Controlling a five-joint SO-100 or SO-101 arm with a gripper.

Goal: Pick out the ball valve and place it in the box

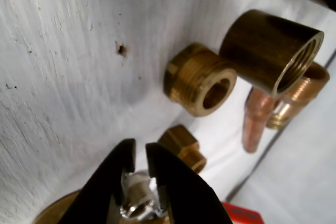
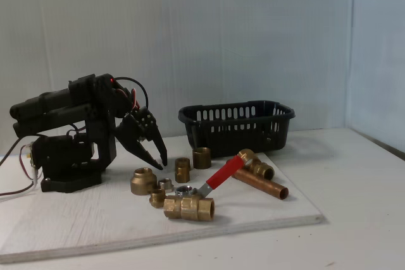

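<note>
The bench (image 2: 354,175) carries a white board (image 2: 76,216) on which nearly everything stands. The arm (image 2: 69,131) sits at the left of the fixed view, folded low, its gripper (image 2: 159,159) pointing down toward the fittings.

The box (image 2: 237,124) stands at the back of the board, well apart from the gripper. No valve shows through its slots, though its inside cannot be seen from this height. So nothing of the task looks done yet.

The valve (image 2: 190,207) lies at the front of the board, its brass body flat on the wood and its red lever (image 2: 223,172) slanting up and to the right. It is near the gripper but apart from it, lower and to the right in the fixed view.

The copper pipe (image 2: 259,183) with its brass elbow lies to the right of the lever. Several small brass couplings (image 2: 144,181) are scattered between the arm and the valve.

In the wrist view the gripper (image 1: 140,153) has its jaws a little apart, with a narrow gap between the tips, and they clasp nothing. A silvery fitting (image 1: 137,200) lies below them on the board, and a strip of the red lever (image 1: 240,214) shows at the bottom edge.

By my reading, the whole job is left: reach the valve, grasp it, lift it, carry it to the box and let go.
</note>
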